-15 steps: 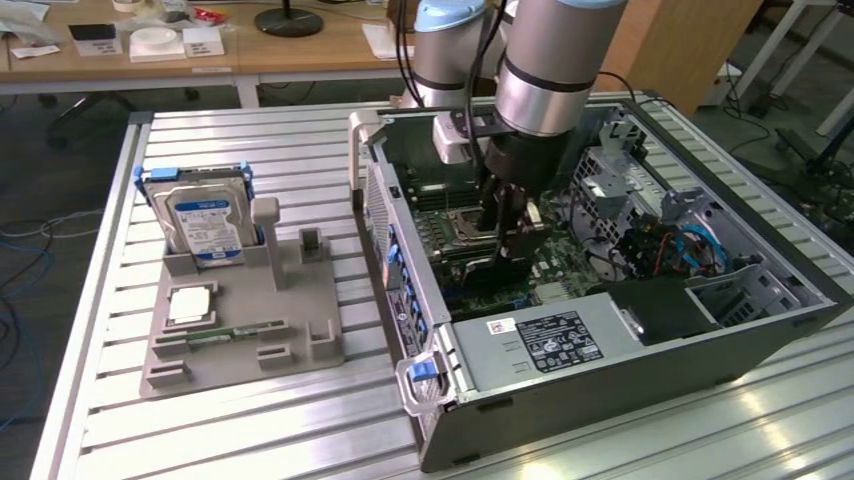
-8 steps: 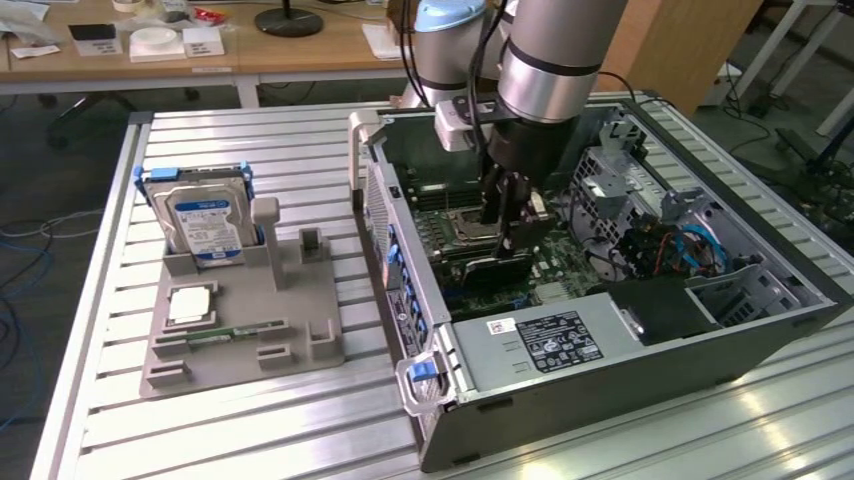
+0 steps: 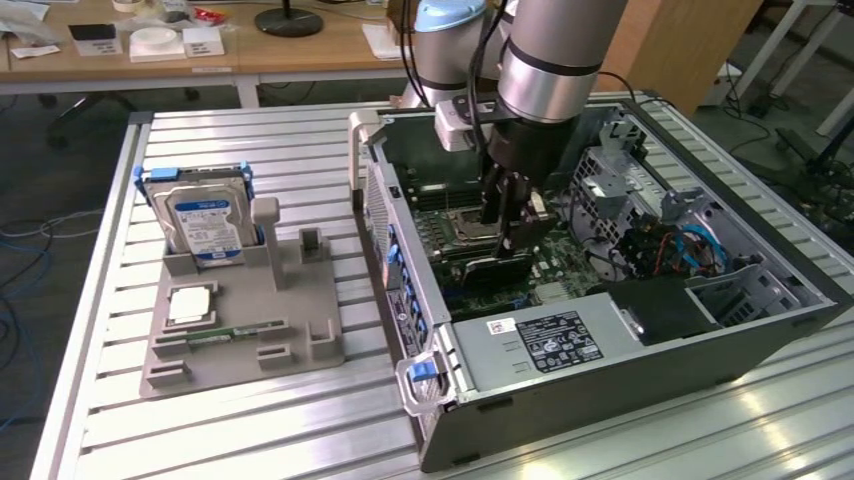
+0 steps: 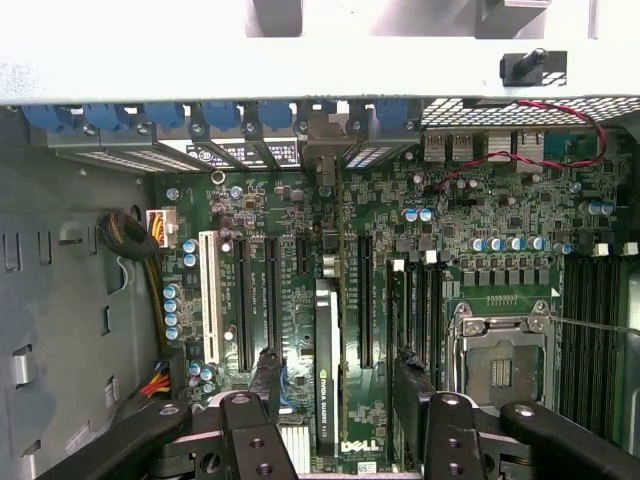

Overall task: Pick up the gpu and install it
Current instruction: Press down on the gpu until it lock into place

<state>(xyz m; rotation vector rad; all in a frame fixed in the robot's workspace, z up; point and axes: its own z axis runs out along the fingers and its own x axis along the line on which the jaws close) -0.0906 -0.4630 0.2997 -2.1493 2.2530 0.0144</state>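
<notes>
1. Worktop: slatted aluminium surface. An open computer case lies on its side along the edge at the exterior view's right; a grey parts stand sits toward the exterior view's left.

2. Case interior: the motherboard faces up, with an empty CPU socket, a white expansion slot and several black slots. Blue retention clips line the rear wall of the case.

3. Parts stand: holds a silver hard drive upright at its far corner and a green memory stick lying flat near its front edge.

4. Gripper: reaches down into the case, low over the board. Its fingers stand apart, one on each side of the card, not clamped on it.

5. GPU: dark, slim card seen edge-on, standing upright in a slot near the middle of the motherboard, label along its top edge. It appears already seated, though full depth cannot be confirmed.

6. Handling judgement: light, rigid, thin; fragile at soldered components and edge contacts. Flat faces look smooth, so a slip is possible. Best hold: across the two broad faces near the top edge, mid-length, pressing straight down without twisting.
</notes>
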